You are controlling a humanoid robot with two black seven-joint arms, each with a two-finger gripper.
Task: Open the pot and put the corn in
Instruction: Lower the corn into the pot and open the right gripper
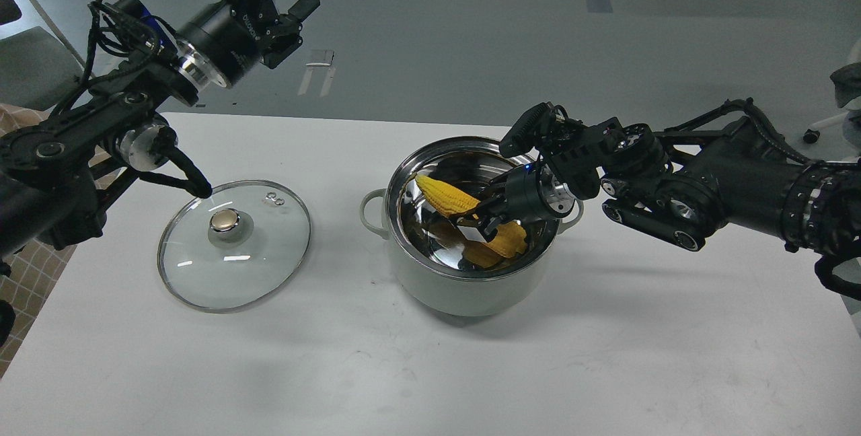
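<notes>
Head view: right gripper (485, 215) reaches into the pot (464, 268) at centre frame, fingers closed around the corn (445, 195). Release while tilted and it could snag; left gripper (282, 9), upper left, open and empty.

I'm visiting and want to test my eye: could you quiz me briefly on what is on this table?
1. True or false: the glass lid sits on the pot.
2. Which gripper reaches into the pot: A left, B right?
3. Fill in: the corn is inside the ____.

Key: 1 false, it lies on the table left of the pot; 2 B; 3 pot.
</notes>
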